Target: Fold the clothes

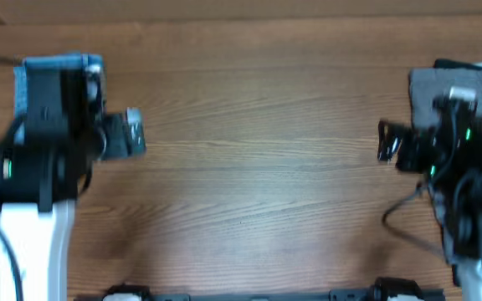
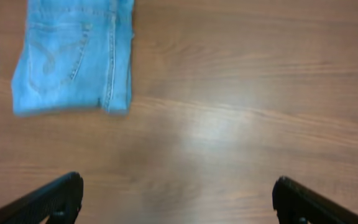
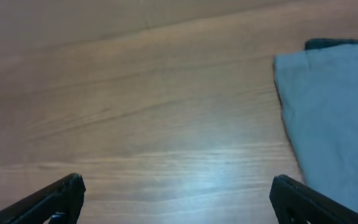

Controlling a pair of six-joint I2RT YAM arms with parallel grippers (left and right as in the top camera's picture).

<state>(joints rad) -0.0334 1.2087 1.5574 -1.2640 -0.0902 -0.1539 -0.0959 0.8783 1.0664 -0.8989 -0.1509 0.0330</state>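
Note:
The light blue denim jeans (image 2: 72,57) lie folded into a compact rectangle, a stitched back pocket facing up. In the overhead view they sit at the table's far left (image 1: 53,63), partly hidden under my left arm. My left gripper (image 2: 179,194) is open and empty over bare wood, beside the jeans and not touching them. My right gripper (image 3: 178,191) is open and empty over bare wood at the table's right side.
Plain grey trousers (image 3: 334,118) lie folded at the far right (image 1: 429,88), partly under my right arm, with a dark item at their far edge. The wooden table (image 1: 258,167) spans the view between the two arms.

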